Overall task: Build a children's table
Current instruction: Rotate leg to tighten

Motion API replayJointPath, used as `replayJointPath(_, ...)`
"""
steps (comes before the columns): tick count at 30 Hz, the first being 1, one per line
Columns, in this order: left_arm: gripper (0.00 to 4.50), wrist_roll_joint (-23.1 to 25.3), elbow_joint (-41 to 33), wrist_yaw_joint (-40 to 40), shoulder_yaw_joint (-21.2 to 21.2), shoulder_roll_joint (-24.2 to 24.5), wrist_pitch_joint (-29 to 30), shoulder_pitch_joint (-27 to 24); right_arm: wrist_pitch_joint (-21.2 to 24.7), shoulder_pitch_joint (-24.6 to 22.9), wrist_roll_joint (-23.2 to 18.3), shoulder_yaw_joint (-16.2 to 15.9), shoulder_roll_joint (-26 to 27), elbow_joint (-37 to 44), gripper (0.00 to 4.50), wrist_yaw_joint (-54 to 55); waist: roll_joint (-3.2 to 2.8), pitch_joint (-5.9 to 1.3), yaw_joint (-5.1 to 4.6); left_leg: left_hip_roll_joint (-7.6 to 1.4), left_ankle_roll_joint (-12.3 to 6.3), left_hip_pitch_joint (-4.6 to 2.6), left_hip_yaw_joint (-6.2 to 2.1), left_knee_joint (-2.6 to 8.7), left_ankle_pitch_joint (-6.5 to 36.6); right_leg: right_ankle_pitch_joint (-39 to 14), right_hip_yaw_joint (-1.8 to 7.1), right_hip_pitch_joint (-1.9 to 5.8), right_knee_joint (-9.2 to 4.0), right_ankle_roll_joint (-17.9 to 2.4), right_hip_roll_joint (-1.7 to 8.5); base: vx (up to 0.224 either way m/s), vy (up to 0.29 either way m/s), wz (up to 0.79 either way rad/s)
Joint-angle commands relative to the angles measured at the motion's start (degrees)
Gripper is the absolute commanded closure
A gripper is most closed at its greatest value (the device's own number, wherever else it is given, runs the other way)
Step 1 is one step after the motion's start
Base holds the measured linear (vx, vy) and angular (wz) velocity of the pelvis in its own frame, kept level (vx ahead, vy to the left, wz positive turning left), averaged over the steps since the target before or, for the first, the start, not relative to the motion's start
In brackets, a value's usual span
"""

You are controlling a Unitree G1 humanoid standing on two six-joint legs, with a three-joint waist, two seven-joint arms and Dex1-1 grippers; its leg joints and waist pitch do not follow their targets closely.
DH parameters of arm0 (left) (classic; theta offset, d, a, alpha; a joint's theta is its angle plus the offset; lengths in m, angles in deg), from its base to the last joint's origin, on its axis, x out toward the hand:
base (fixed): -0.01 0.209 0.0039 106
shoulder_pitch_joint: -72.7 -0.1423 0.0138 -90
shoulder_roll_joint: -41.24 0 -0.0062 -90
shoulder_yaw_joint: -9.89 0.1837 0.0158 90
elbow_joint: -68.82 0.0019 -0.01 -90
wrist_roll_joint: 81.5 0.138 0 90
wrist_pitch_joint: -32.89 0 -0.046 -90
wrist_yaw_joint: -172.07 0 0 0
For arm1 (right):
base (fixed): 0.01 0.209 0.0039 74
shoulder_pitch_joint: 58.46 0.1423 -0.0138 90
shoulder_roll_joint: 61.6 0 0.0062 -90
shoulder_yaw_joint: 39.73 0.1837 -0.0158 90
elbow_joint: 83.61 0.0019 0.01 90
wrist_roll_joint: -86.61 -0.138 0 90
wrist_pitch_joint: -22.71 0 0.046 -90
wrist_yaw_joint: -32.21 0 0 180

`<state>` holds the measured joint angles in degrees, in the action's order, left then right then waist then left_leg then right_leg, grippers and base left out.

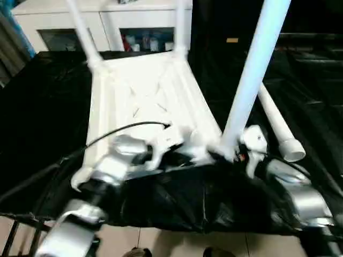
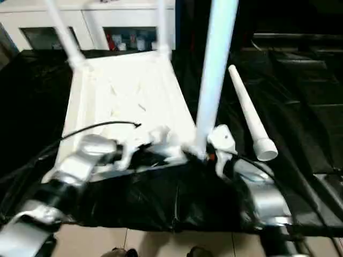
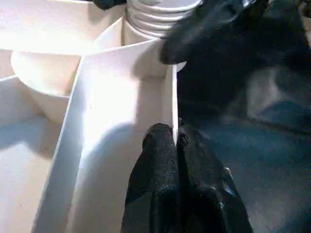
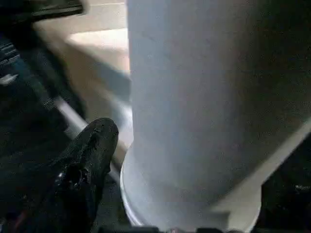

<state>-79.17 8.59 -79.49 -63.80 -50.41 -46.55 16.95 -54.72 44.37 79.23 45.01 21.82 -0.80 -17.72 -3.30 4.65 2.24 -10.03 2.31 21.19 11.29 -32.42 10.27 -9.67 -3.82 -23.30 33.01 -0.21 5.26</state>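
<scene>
While the left end effector (image 3: 176, 138) pinches the tabletop's rim (image 3: 171, 92), the right's (image 4: 146, 160) spread stays unclear.

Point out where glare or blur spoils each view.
Left eye view: the ribbed underside of the white plastic table top is washed out by glare, and the near silver left forearm is smeared. Left wrist view: a bright patch burns out the white ribs, while the black cloth stays murky. Right wrist view: the white tubular leg sits too close, soft and featureless.
</scene>
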Motion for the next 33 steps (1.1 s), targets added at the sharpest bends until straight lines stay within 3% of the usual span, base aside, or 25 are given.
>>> replayJointPath(1, 4.50, -2.40, -2.72, -4.90, 3.31, -1.14, -1.71, 0.23, 1.09, -0.58, -1.98, -6.46, -0.58, 3.01, 0.71, -7.77, 0.81, -3.22, 0.23, -3.22, -6.93, -0.40, -1.32, 3.51, 12.54, -13.83, 2.39, 2.97, -3.85, -14.67, 3.12, 0.000, 0.000, 0.00)
replayJointPath(5, 4.50, -2.96, -2.62, -7.84, 3.44, 0.06, -1.94, 0.49, 2.09, -0.45, -2.25, -8.24, -3.68, 4.02, 0.71, -12.35, 0.77, -3.20, 0.60, -3.34, -6.20, -0.55, -1.19, 3.49, 12.66, -13.31, 2.63, 2.81, -3.76, -15.01, 3.22, 0.000, 0.000, 0.00)
replayJointPath(11, 4.50, -3.34, -1.55, -11.58, 4.03, 1.46, -2.79, 1.45, 2.92, 0.20, -2.11, -10.13, -6.04, 4.04, 0.71, -16.78, 0.86, -3.31, 1.11, -3.29, -6.76, -0.41, -1.15, 3.29, 10.95, -11.59, 2.60, 2.93, -3.52, -15.52, 3.35, 0.000, 0.000, 0.00)
replayJointPath(13, 4.50, -3.28, -1.35, -12.14, 4.25, 1.69, -2.99, 1.59, 3.02, 0.31, -2.11, -10.24, -6.13, 3.95, 1.02, -17.16, 0.82, -3.37, 1.19, -3.28, -6.65, -0.43, -1.19, 3.28, 10.88, -11.80, 2.57, 2.94, -3.52, -15.47, 3.37, 0.000, 0.000, 0.00)
replayJointPath(16, 4.50, -3.09, -0.91, -14.26, 4.77, 2.43, -3.44, 1.86, 3.85, 0.58, -2.81, -10.48, -6.64, 4.08, 1.09, -18.63, 0.80, -3.39, 1.23, -3.32, -6.51, -0.51, -1.18, 3.30, 11.05, -11.93, 2.58, 2.92, -3.52, -15.52, 3.33, 0.000, 0.000, 0.00)
replayJointPath(18, 4.50, -2.93, -0.71, -14.89, 4.77, 2.64, -3.56, 1.96, 4.20, 0.66, -3.20, -10.51, -6.83, 4.21, 1.46, -19.09, 0.78, -3.39, 1.34, -3.33, -6.26, -0.52, -1.19, 3.32, 11.20, -12.00, 2.58, 2.97, -3.51, -15.57, 3.34, 0.000, 0.000, 0.00)
replayJointPath(26, 4.50, -3.08, -0.46, -15.79, 4.86, 2.88, -3.72, 2.00, 5.67, 0.21, -4.07, -10.58, -7.01, 4.75, 1.76, -20.57, 0.70, -3.50, 1.42, -3.31, -5.96, -0.48, -1.21, 3.28, 11.05, -11.18, 2.57, 3.04, -3.39, -15.88, 3.35, 0.000, 0.000, 0.00)
replayJointPath(30, 4.50, -3.06, -0.11, -15.04, 4.54, 2.46, -3.35, 2.14, 6.00, 0.23, -4.60, -9.83, -6.02, 4.72, 1.77, -19.19, 0.58, -3.59, 1.45, -3.30, -5.95, -0.51, -1.22, 3.23, 10.87, -10.63, 2.53, 3.06, -3.34, -16.08, 3.31, 0.000, 0.000, 0.00)
replayJointPath(32, 4.50, -2.05, 0.79, -10.12, 3.61, 0.70, -1.68, 2.70, 5.93, 1.42, -4.07, -6.33, -1.54, 2.42, 1.77, -9.99, 0.48, -3.57, 1.41, -3.21, -5.59, -0.46, -1.19, 3.26, 11.31, -11.46, 2.50, 3.01, -3.43, -16.00, 3.29, 0.000, 0.000, 0.00)
replayJointPath(33, 4.50, -2.05, 0.79, -10.12, 3.61, 0.70, -1.68, 2.70, 5.93, 1.42, -4.07, -6.33, -1.54, 2.42, 1.77, -9.99, 0.48, -3.49, 1.32, -3.18, -5.17, -0.47, -1.18, 3.30, 11.84, -12.32, 2.51, 2.89, -3.53, -15.88, 3.37, 0.000, 0.000, 0.00)
